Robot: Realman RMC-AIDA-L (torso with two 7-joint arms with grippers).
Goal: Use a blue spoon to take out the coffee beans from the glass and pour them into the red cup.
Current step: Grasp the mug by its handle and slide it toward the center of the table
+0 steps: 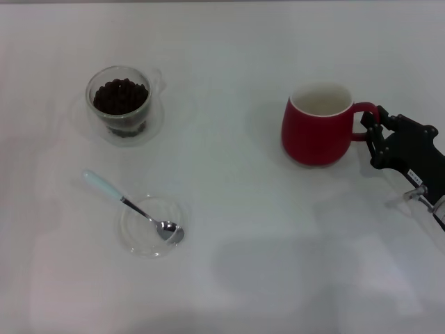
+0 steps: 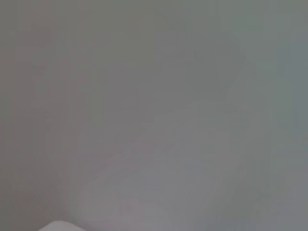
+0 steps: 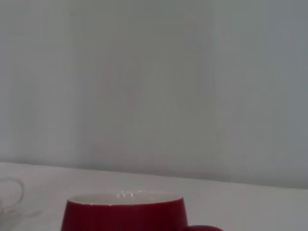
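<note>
Coffee beans (image 1: 120, 97) fill the glass (image 1: 119, 101) at the far left of your white table (image 1: 236, 209), a dark heap reaching close to its rim, with the glass standing upright on a clear saucer (image 1: 149, 126). Nearer to you on the same side sits a shallow clear glass dish (image 1: 151, 225), and the blue spoon (image 1: 132, 207) lies across it: its shiny bowl rests inside the dish toward the dish's right edge, while the pale blue handle sticks out past the rim, up and to the left, onto the table. No beans show in the dish or in the spoon. Over on your right, well apart from the glass, the red cup (image 1: 318, 125) stands upright with its cream inside empty and its loop handle pointing right. Your right gripper (image 1: 374, 132) is at that handle, its black fingers (image 1: 376, 126) closed around the loop. In the right wrist view you see the red cup (image 3: 126, 212) close up from the side, its rim level, with a plain pale wall (image 3: 159, 82) behind it. Your left gripper does not appear anywhere; the left wrist view gives only a blank grey surface.
</note>
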